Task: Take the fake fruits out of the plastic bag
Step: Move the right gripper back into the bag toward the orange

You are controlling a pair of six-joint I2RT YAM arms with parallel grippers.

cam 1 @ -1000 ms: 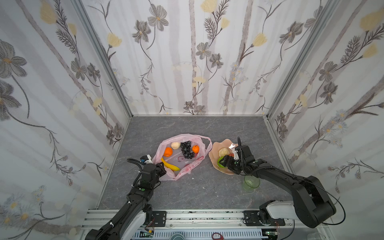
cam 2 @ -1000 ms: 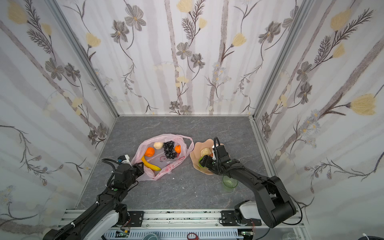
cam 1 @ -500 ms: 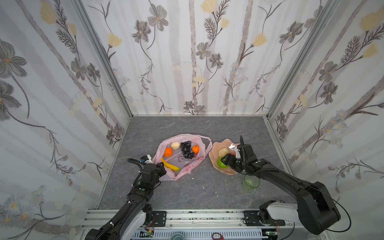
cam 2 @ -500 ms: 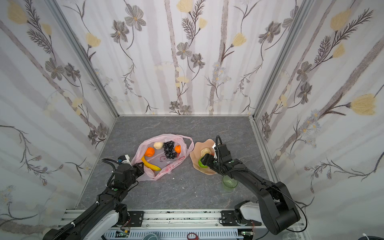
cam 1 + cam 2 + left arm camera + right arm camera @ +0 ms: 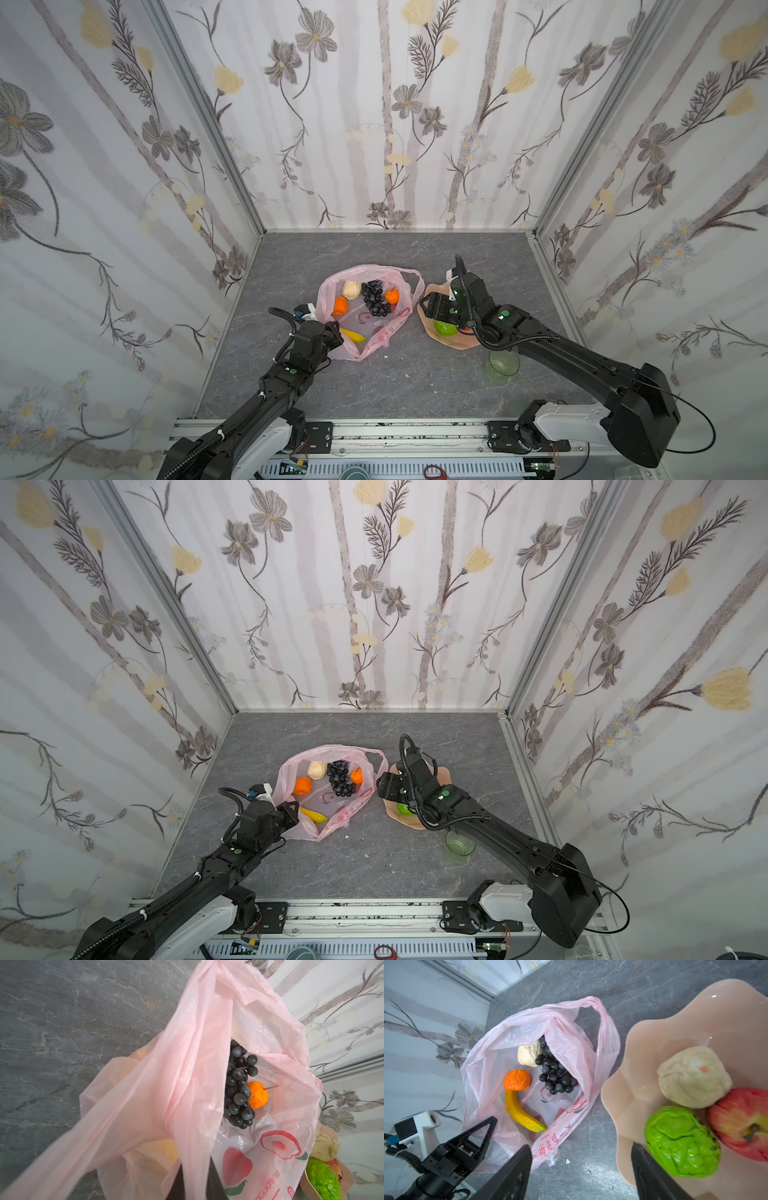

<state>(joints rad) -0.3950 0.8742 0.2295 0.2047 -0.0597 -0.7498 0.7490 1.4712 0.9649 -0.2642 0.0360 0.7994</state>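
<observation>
Presently, in a top view, five fruits [image 5: 376,298] lie inside the bag [image 5: 386,332]; three more sit on the plate [image 5: 453,343] just beside the bag. Left wrist view: left pincer [image 5: 196,1182] clamped on thin, slippery bag film. Right wrist view: right pincer [image 5: 581,1167] wide apart, empty, beside the bag; banana [image 5: 523,1113] judged light, rigid; grasp mid-length.

Red apple [image 5: 741,1118] partly off-frame; banana [image 5: 158,1151] a yellow blur behind plastic bag [image 5: 187,1043].

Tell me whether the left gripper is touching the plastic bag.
Touching. The left wrist view shows the pink film of the plastic bag stretched up and pinched between the dark jaws of the left gripper.
</observation>
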